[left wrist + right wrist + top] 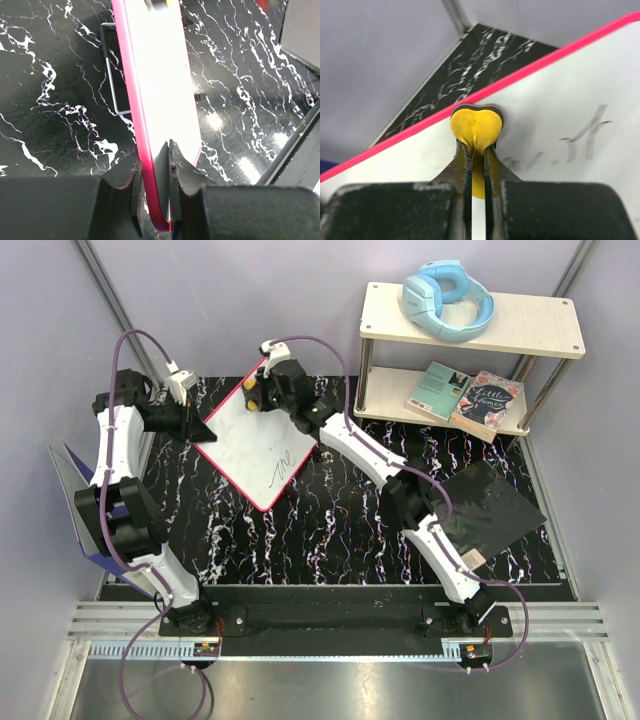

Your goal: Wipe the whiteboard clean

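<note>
My right pincer [476,152] is clamped on a yellow heart-shaped eraser [476,124], pressed to the whiteboard [250,440], which sits askew at the worktop's [330,535] far left. My left pincer [154,155] seems to pinch its pink rim. I judge this the wiping step; next I must sweep toward the scribble [283,462].

White-and-black arms [360,448], purple cables [140,332]

Pale lilac walls [250,300] are closing in a black table [300,540] veined with white, and light is glinting off its glossy top. At the far right a two-tier wooden shelf [540,325] on metal legs is standing against the wall, carrying blue headphones [447,298] above and two books [437,390] below.
</note>
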Motion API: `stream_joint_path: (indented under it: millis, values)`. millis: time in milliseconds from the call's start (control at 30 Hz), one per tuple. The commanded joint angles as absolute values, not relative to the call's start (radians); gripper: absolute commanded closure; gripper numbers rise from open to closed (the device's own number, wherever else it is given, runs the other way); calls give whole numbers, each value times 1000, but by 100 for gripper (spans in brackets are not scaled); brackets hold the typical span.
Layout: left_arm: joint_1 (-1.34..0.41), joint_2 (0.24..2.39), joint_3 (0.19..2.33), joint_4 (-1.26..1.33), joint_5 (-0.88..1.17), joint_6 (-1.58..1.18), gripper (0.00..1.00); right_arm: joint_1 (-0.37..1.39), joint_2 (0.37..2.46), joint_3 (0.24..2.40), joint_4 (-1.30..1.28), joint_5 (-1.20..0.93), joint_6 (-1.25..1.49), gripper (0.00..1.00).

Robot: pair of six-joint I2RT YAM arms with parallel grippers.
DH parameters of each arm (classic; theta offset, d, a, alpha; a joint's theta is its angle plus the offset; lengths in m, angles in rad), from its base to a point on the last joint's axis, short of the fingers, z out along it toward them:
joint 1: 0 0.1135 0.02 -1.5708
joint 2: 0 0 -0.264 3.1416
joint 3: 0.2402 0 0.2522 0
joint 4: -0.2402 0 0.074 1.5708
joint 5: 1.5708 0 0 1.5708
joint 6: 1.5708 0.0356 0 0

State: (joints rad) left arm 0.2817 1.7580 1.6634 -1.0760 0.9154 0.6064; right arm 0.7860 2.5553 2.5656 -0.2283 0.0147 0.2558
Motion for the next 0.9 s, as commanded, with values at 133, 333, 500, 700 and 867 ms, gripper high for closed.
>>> stream_joint_path:
  millis: [133,333,500,700,867]
  values:
    - [245,1618,1695,-1072,833,914,100,706,2698,2554,-302,118,219,100]
    - [239,1624,1713,-1097,828,934,100,677,2769,2601,-320,115,227,100]
    - [235,1631,1718,-1115,819,950,100,661,2769,2626,-340,132,265,100]
    - [233,1629,1721,-1123,822,960,100,653,2740,2583,-393,108,319,100]
    - [227,1628,1721,-1121,825,954,100,661,2740,2559,-405,25,333,100]
